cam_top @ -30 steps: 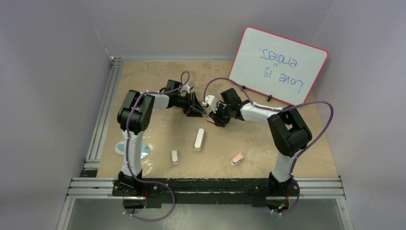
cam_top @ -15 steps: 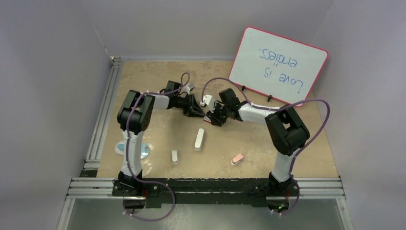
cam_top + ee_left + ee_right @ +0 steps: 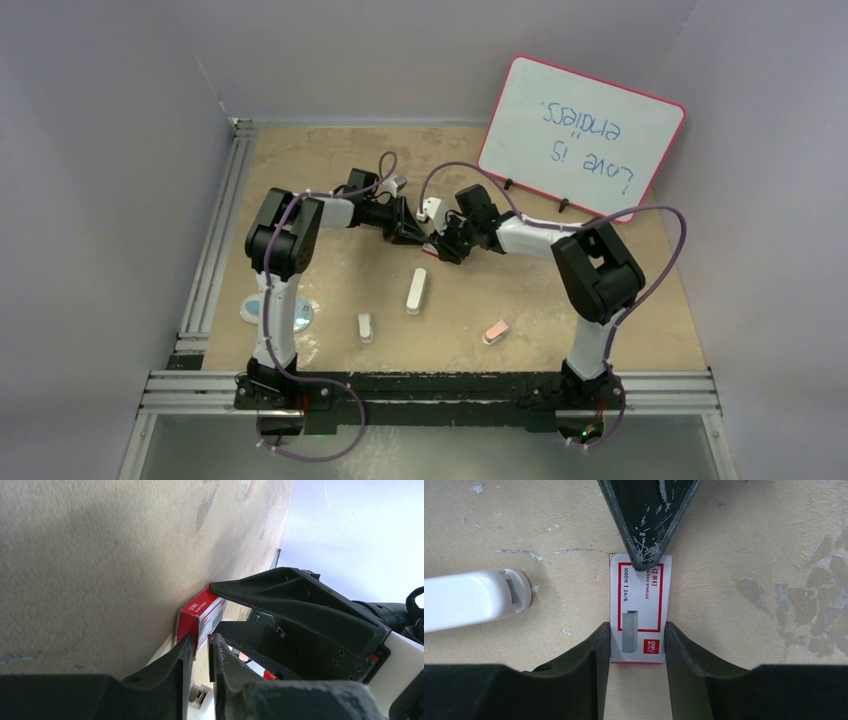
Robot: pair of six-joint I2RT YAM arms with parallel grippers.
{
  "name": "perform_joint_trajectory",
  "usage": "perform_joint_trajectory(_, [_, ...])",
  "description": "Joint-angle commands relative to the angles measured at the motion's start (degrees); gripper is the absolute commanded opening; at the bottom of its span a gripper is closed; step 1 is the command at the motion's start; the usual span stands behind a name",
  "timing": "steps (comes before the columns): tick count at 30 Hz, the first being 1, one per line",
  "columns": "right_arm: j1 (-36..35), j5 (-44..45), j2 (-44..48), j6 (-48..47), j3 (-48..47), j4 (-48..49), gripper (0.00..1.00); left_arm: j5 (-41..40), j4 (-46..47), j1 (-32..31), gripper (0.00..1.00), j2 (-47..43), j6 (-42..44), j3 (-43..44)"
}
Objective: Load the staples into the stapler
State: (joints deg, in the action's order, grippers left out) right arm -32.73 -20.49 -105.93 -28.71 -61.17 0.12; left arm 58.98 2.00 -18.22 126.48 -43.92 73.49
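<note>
The staples are inside a small red box with a white label point(image 3: 636, 605), lying flat on the table; no loose strips show. My right gripper point(image 3: 637, 630) is shut on the box, its fingers pressed to both long sides. My left gripper point(image 3: 200, 642) pinches the box's far end point(image 3: 197, 615) across its broad faces, and one left finger point(image 3: 644, 520) lies over the label. In the top view both grippers meet mid-table, left point(image 3: 418, 235) and right point(image 3: 442, 243), partly hiding the box. A small pink stapler point(image 3: 496, 331) lies near the front right.
A long white stapler point(image 3: 416, 291) lies just in front of the grippers and shows in the right wrist view point(image 3: 474, 600). A small white piece point(image 3: 365, 327) and a blue-white disc point(image 3: 280, 312) lie front left. A whiteboard point(image 3: 580, 135) leans at the back right.
My right gripper has moved left toward the left gripper, and the two now meet at the box. The stapler and the other items have not moved.
</note>
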Motion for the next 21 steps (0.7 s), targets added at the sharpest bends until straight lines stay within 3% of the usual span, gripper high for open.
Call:
perform_joint_trajectory(1, [-0.43, -0.54, -0.83, 1.13, -2.41, 2.50, 0.44, 2.24, 0.75, -0.85, 0.17, -0.53, 1.01, 1.82])
perform_joint_trajectory(11, [-1.14, 1.84, -2.81, 2.19, -4.88, 2.81, 0.49, -0.72, -1.86, -0.86, 0.18, 0.22, 1.68, 2.35])
perform_joint_trajectory(21, [-1.66, 3.50, -2.72, 1.77, -4.06, 3.65, 0.45, -3.69, -4.90, -0.79, 0.23, -1.62, 2.53, 2.62])
